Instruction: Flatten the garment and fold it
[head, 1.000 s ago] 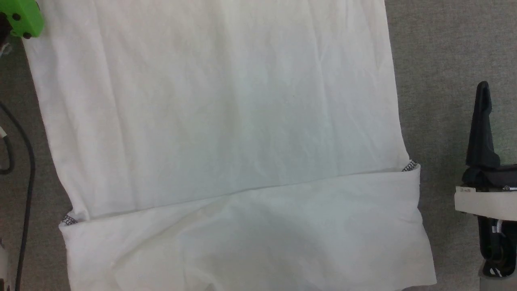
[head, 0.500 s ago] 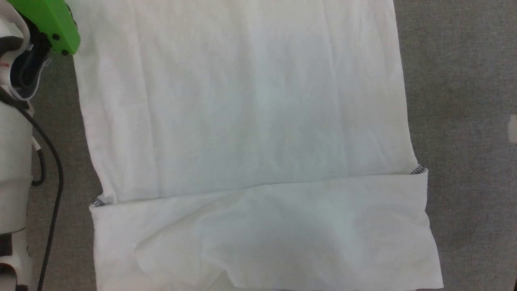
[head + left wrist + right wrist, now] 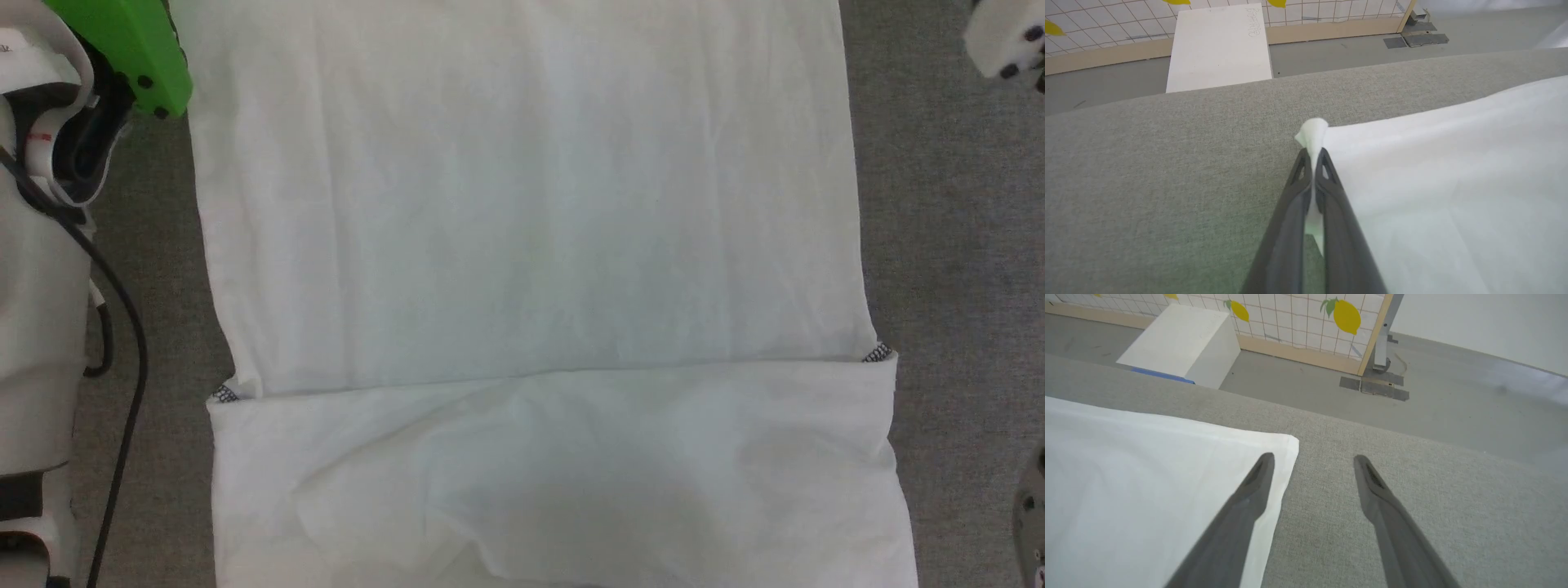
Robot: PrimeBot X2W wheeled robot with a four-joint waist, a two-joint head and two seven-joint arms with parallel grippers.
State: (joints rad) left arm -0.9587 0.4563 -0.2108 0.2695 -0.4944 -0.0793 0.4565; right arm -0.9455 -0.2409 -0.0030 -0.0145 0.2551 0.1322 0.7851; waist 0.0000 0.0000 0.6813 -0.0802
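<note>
Here we go: the shirt [image 3: 531, 245] lies spread on the grey table [image 3: 947, 245], filling the head view from twelve right down to six. A band [image 3: 555, 482] is already turned over across the six o'clock end, and a speck of dark stitching [image 3: 878, 354] peeps out at four.

At the far left corner, the left gripper [image 3: 1312, 153] is clamped tight on the cloth. In its own wrist view a little white tuft pokes out past the fingertips at twelve. The right gripper [image 3: 1314, 459] is spread wide and holds nothing. One finger [image 3: 1257, 477] sits over the shirt's far right corner, the other over bare table at one o'clock. Whether that finger touches the cloth, I cannot tell.

Now the dangers. One corner is pinched and the other is not. If the left arm [image 3: 131, 49] at ten lifts alone, I reckon the shirt drags askew and the turned band at six opens or rumples.

The left pinch is thin, right at the tips, so a sharp tug could pull the tuft free. The right gripper straddles the very edge. Closing too high, or too far toward the table side, would catch air or only a sliver that slips.

The black cable [image 3: 141, 367] at nine hangs near the shirt's edge and might snag.
</note>
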